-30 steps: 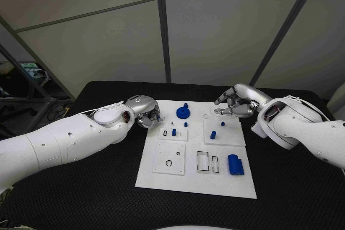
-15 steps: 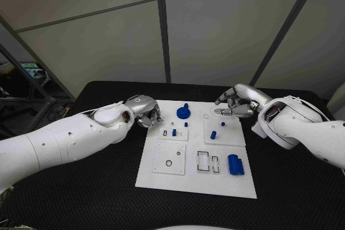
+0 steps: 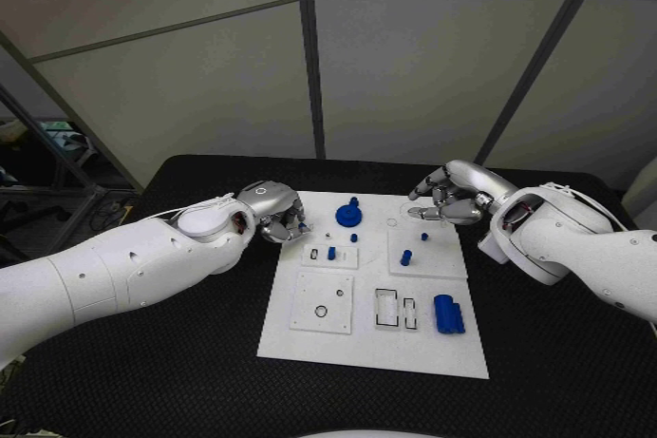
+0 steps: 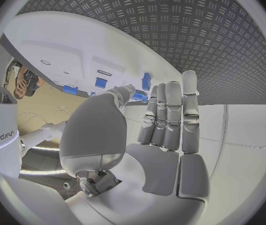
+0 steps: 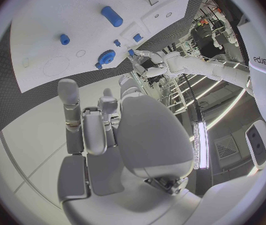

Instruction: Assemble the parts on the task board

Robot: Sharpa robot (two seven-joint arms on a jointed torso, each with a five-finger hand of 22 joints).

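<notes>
**A:** Anyone looking at this one? The task board (image 3: 359,343) is lying in the middle of the black table (image 3: 164,362), and the blue parts are sitting all over it: a gear-looking part (image 3: 349,212) near the far edge, a fat cylinder (image 3: 448,314) toward the near right, and a small peg (image 3: 405,257) standing up on the right half.

**B:** Yep. The left robot hand (image 3: 278,216) is hovering at the board's far-left corner with its fingers curled in, and I'm seeing a small blue piece at its fingertips. The right robot hand (image 3: 448,200) is sitting over the far-right corner, thumb and fingers drawn close together. Can't tell if it's pinching something or not.

**A:** Handling guess?

**B:** I'm thinking these are light, stiff plastic pieces, probably a bit slick. The cylinder is likely wanting to roll, so I'd be taking it across the middle of its round side. The peg I'd be pinching near the top, keeping it upright. The gear I'd be lifting by the raised hub, not the teeth.
</notes>
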